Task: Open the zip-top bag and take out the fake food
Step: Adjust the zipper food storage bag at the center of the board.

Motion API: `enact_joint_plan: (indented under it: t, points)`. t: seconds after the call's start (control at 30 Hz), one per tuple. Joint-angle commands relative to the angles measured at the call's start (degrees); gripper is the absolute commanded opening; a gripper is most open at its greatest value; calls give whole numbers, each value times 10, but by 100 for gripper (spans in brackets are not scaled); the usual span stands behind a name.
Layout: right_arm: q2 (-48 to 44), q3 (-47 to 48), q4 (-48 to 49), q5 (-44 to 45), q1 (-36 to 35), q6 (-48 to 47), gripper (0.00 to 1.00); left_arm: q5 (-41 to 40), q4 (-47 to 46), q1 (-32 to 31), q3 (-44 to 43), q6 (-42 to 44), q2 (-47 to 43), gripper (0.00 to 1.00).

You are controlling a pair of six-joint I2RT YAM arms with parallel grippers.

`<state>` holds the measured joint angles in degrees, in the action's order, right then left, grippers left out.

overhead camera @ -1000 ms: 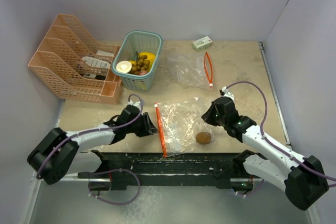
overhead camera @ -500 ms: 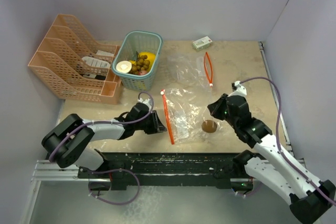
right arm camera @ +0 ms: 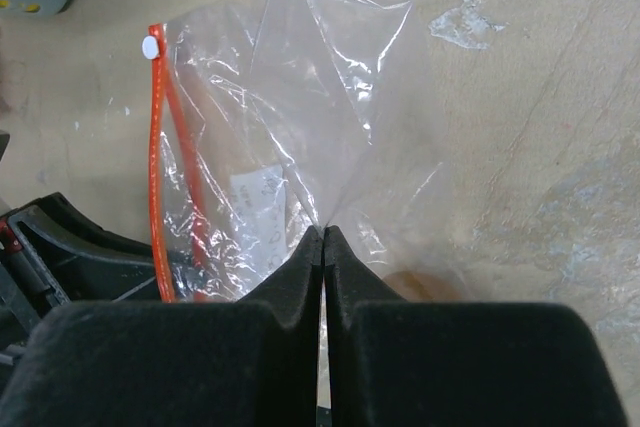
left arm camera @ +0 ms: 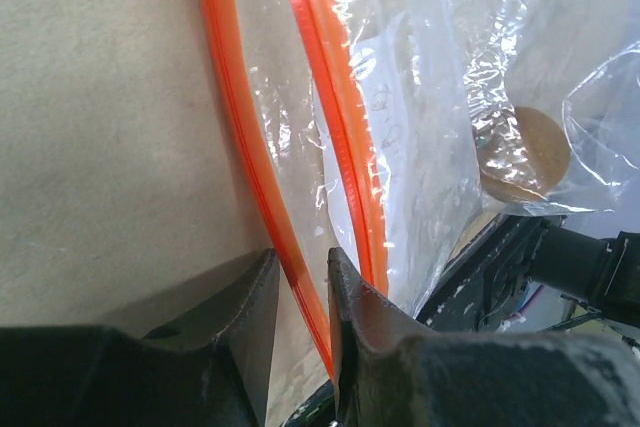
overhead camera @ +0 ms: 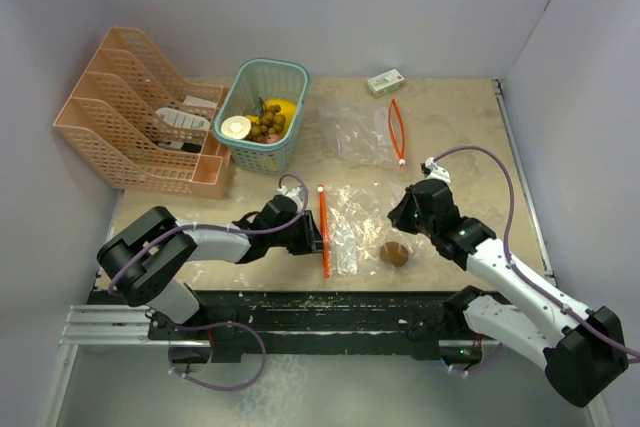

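A clear zip-top bag point(overhead camera: 350, 219) with an orange zip point(overhead camera: 323, 232) lies crumpled at the table's near middle. A round brown fake food piece point(overhead camera: 394, 254) sits inside it at the right end. My left gripper point(overhead camera: 312, 237) is slightly open around one orange zip strip point(left arm camera: 255, 162); the other strip point(left arm camera: 335, 97) stands apart, so the mouth gapes. The brown piece point(left arm camera: 525, 152) shows through the film. My right gripper point(overhead camera: 399, 215) is shut on the bag's clear film point(right arm camera: 290, 117) at the closed end, and the brown piece point(right arm camera: 412, 283) peeks beside its fingers.
A teal basket point(overhead camera: 285, 152) at the back holds yellow fruits, a grape cluster and a beige round piece. A second flat bag point(overhead camera: 360, 137) with an orange zip lies behind. A small white-green box point(overhead camera: 385, 81) is at the back; a peach file rack point(overhead camera: 120, 147) stands left.
My left gripper has pulled the zip edge rightward, bunching the bag narrower. The right gripper rose and came back, still pinching the film. The brown piece shifted slightly inside the bag.
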<state>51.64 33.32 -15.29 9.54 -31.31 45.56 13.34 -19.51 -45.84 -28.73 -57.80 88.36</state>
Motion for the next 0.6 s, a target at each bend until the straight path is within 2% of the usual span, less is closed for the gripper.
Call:
enact_joint_plan:
  t: [0.0,0.13,0.3,0.37,0.5,0.57]
  points:
    - [17,-3,35,-7,2,-11,0,10,-34,-15,-32,-4,12,30]
    - [18,-16,40,-10,2,-10,0,18,-45,-19,-37,-10,25,35]
    - [18,-25,52,-7,2,-11,0,11,-41,-20,-36,-10,19,36]
    - [18,-30,53,-4,2,-12,0,-1,-20,-20,-40,-2,11,30]
    - [18,-39,57,-5,2,-12,0,-21,43,-20,-68,21,-1,5]
    - [19,-41,59,-5,2,-12,0,-23,57,-20,-73,27,-4,0]
